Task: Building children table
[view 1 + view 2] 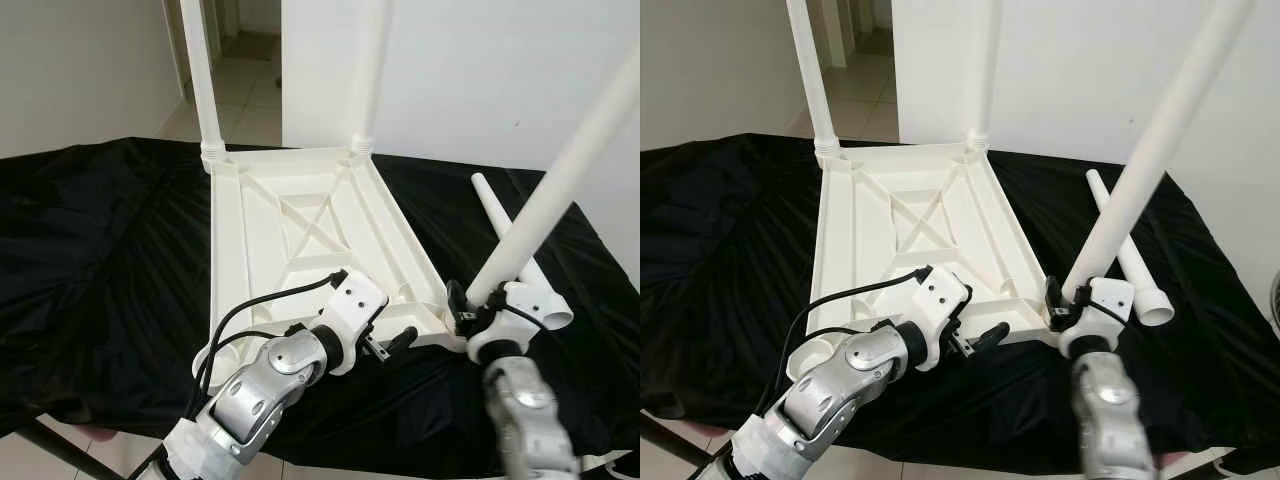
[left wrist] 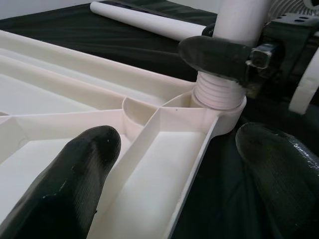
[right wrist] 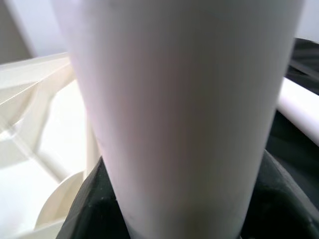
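Left eye view: tabletop (image 1: 300, 240) laid upside down on black-draped worktop (image 1: 100, 260), ribbed underside up so that corner sockets face upward for leg fitting; long axis running near to far. Two legs (image 1: 200, 75) already seated upright in far corners, pointing up out of frame.

Right gripper (image 1: 478, 308) at near right corner, jaws closed round third leg (image 1: 560, 175) just above its lower end. Leg's long axis tilted, rising up and to the right from the socket, lower end pointing down into near right corner. Left wrist view: threaded end (image 2: 215, 94) of that leg entering round socket (image 2: 230, 112), threads exposed above the rim, hence judged not fully seated. Grip placed low, probably to steer the end into the socket and allow turning.

Left gripper (image 1: 392, 345) at near edge of tabletop, just left of the same corner, jaws wide apart; in left wrist view one finger (image 2: 65, 179) over the inner side of the near edge wall, the other outside it over the cloth. Straddling pose judged as readiness to brace the tabletop against the twisting; actual contact not discernible.

Fourth leg (image 1: 510, 240) lying loose on worktop to the right, axis near to far, wider end nearest, awaiting near left corner.
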